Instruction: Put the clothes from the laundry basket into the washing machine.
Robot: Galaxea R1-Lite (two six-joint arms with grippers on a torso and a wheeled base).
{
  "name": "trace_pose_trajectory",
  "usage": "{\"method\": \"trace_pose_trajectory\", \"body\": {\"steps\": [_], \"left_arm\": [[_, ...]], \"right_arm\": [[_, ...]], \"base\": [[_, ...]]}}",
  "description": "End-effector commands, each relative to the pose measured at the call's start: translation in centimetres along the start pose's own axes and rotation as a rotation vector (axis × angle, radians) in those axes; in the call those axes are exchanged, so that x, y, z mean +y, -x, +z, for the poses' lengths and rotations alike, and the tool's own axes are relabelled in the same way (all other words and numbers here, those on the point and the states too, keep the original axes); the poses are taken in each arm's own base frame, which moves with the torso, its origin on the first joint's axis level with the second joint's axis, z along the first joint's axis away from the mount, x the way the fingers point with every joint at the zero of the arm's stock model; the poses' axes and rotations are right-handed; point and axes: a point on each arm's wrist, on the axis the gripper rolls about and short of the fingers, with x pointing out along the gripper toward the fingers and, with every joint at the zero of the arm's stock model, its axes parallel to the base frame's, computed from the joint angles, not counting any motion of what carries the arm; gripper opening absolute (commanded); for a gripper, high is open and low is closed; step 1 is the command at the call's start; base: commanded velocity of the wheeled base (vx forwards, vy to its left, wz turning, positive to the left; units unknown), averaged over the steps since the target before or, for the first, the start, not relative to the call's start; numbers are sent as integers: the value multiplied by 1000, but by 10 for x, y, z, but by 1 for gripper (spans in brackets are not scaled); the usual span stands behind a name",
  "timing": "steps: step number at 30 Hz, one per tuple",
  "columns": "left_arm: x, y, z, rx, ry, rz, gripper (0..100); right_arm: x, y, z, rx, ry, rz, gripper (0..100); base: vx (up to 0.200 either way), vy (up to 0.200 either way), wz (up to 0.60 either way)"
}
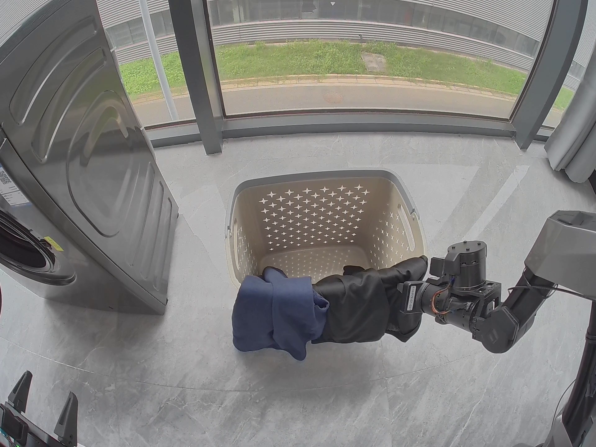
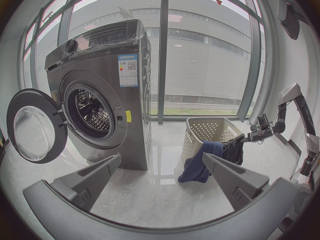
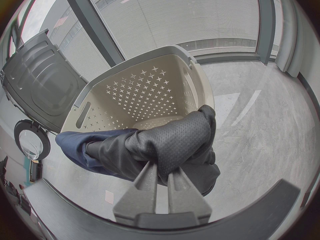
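Right wrist view showed the right gripper clamped on a black perforated garment. A soft blue garment lay beside it, and both draped over the star-punched plastic laundry basket. A high lift would probably keep trailing cloth clear on the way to the washing machine and its round steel drum. The left gripper was spread apart and empty.

No wording can be read anywhere. The washing machine carries a blue-and-white label with a square code and coloured bars on the upper corner of its front, its print too small to make out, and a small yellow sticker just beside the door opening, likewise unreadable. A small red triangle mark sits high on the window glass.
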Motion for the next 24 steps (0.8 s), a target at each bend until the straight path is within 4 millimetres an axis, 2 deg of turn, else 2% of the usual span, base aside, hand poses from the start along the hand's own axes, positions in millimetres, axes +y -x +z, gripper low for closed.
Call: {"method": "trace_pose_trajectory", "body": {"steps": [1, 6, 17, 23, 24], "left_arm": [[0, 0, -5, 0, 0, 1, 100], [0, 0, -5, 0, 0, 1, 100], [0, 0, -5, 0, 0, 1, 100], [0, 0, -5, 0, 0, 1, 100], [0, 0, -5, 0, -1, -1, 100]], "right_arm": [[10, 25, 12, -36, 7, 32, 0], [21, 50, 25, -91, 14, 55, 0], [33, 60, 31, -141, 16, 63, 0], [38, 94, 60, -273, 4, 81, 0], [39, 106, 69, -316, 2, 88, 0]], "base": [[0, 0, 0], [0, 0, 0], [0, 0, 0], [0, 0, 0], [0, 0, 0]]}}
